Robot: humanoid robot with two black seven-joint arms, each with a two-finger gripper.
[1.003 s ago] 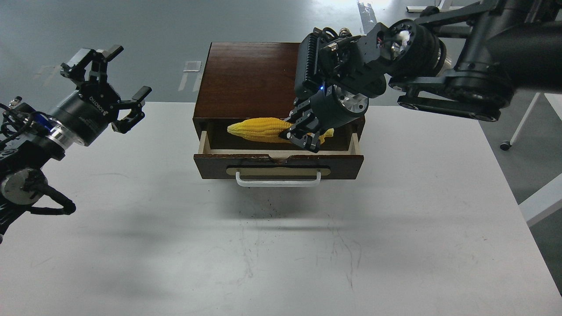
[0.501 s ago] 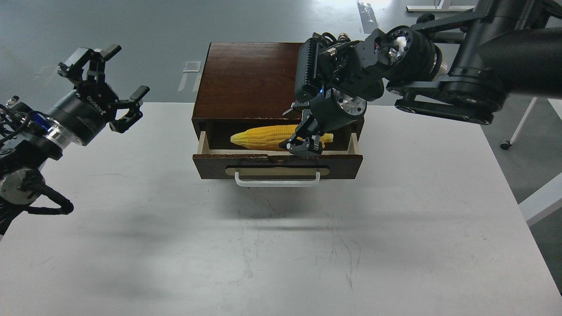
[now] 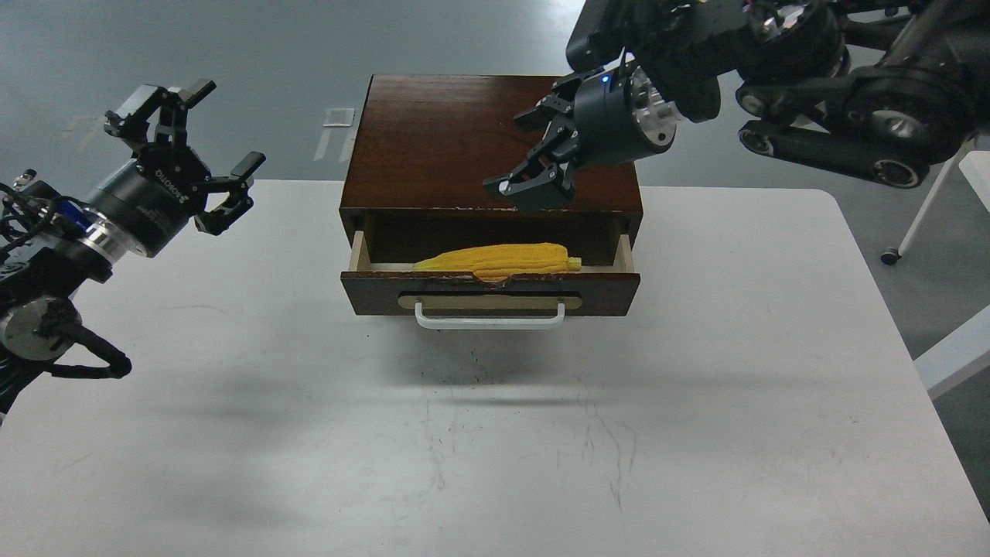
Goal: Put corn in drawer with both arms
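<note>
The yellow corn (image 3: 499, 261) lies lengthwise inside the open drawer (image 3: 603, 290), free of any gripper, its tapered tip pointing left. The drawer sticks out of the front of the dark brown wooden box (image 3: 441, 139), and its white bar handle (image 3: 489, 321) faces me. My right gripper (image 3: 510, 155) is open and empty, raised above the right half of the box top, behind and above the corn. My left gripper (image 3: 230, 124) is open and empty, held in the air well left of the box.
The box stands at the far middle of the white table (image 3: 495, 433). The right arm's thick joints (image 3: 835, 116) hang over the table's far right corner. A white frame with a caster wheel (image 3: 889, 255) stands off the right edge.
My right gripper has let go of the corn, opened and risen up and back from the drawer to above the box top. The corn now lies low in the drawer. The left arm barely moved.
</note>
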